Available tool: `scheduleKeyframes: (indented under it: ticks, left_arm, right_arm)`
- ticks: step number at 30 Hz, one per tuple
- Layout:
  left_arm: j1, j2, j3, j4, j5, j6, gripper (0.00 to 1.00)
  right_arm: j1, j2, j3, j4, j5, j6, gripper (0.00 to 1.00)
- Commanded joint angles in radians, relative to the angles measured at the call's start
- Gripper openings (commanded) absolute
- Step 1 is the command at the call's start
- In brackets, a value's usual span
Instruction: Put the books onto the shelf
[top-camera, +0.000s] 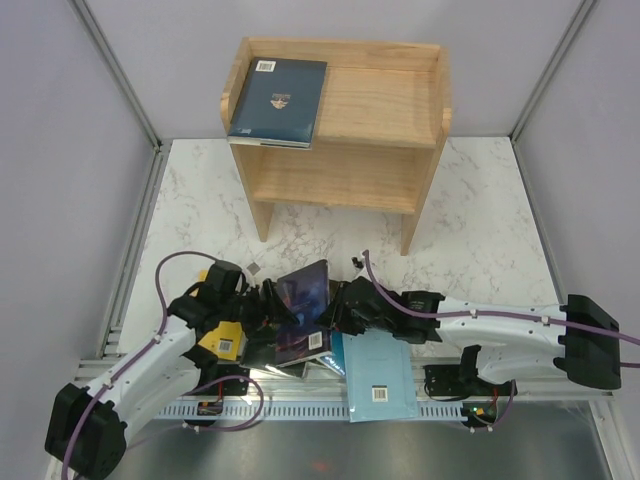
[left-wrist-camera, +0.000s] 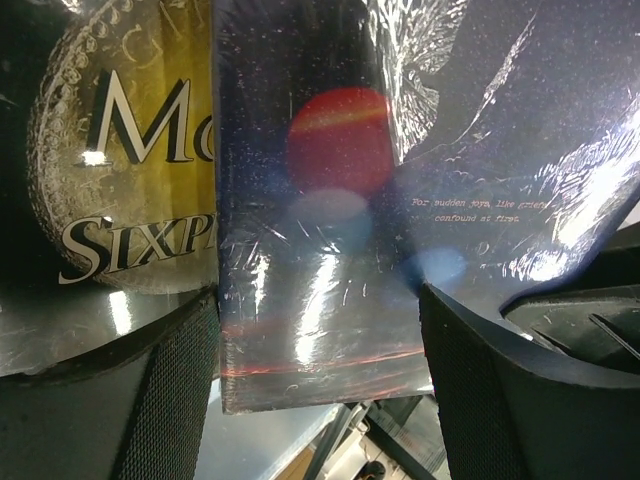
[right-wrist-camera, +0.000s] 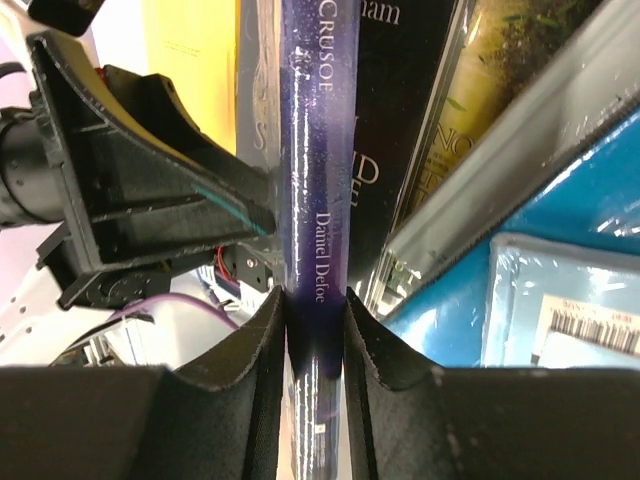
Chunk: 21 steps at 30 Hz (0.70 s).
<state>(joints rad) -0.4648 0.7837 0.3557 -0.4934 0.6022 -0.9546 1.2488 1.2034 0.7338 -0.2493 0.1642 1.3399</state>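
Observation:
A dark purple book (top-camera: 303, 290) stands on edge over the pile of books at the near table edge. My right gripper (right-wrist-camera: 316, 320) is shut on its spine (right-wrist-camera: 315, 150), which reads "Crusoe, Daniel Defoe". My left gripper (top-camera: 262, 300) is open beside it. The purple cover (left-wrist-camera: 320, 250) fills the space in front of the left fingers (left-wrist-camera: 150, 400), and one finger's tip (right-wrist-camera: 240, 205) rests against the cover. A navy book (top-camera: 280, 100) lies on the left of the wooden shelf (top-camera: 390, 110) top tier.
The pile holds a yellow book (top-camera: 222, 335), a black book with a gold title (left-wrist-camera: 130, 150), a green illustrated one (right-wrist-camera: 500, 70), a teal one (top-camera: 338, 352) and a light blue one (top-camera: 380, 375) hanging over the table's front rail. The shelf's lower tier (top-camera: 335, 175) stands bare.

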Motion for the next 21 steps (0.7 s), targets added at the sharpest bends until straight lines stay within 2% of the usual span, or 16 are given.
scheduleKeyframes:
  ticks: [1, 5, 6, 8, 9, 12, 17, 18, 21]
  left_arm:
    - [-0.009, -0.046, 0.117, 0.217, 0.223, -0.142, 0.79]
    - [-0.009, -0.058, 0.112, 0.228, 0.225, -0.154, 0.79]
    - [-0.009, -0.061, 0.112, 0.23, 0.228, -0.154, 0.79]
    - [-0.009, -0.063, 0.112, 0.231, 0.228, -0.154, 0.79]
    - [-0.009, -0.063, 0.114, 0.228, 0.229, -0.154, 0.78]
    - [-0.008, -0.07, 0.146, 0.204, 0.225, -0.139, 0.78]
    - [0.003, -0.022, 0.336, -0.089, 0.111, 0.078, 0.79]
    - [0.003, -0.011, 0.406, -0.196, 0.052, 0.108, 0.79]
    - [0.006, 0.009, 0.515, -0.322, -0.045, 0.192, 0.8]
  right_arm:
    - [0.014, 0.076, 0.047, 0.111, -0.081, -0.031, 0.2]
    - [0.012, 0.139, 0.078, 0.124, -0.118, -0.054, 0.18]
    - [0.012, 0.149, 0.087, 0.125, -0.126, -0.062, 0.16]
    - [0.012, 0.174, 0.107, 0.125, -0.14, -0.073, 0.03]
    - [0.011, 0.176, 0.113, 0.124, -0.14, -0.076, 0.0]
    - [0.009, 0.157, 0.124, 0.108, -0.131, -0.082, 0.0]
    - [0.006, 0.052, 0.205, -0.062, -0.017, -0.099, 0.0]
    - [0.005, 0.02, 0.252, -0.129, 0.0, -0.103, 0.0]
    - [0.003, -0.018, 0.393, -0.275, 0.049, -0.133, 0.0]
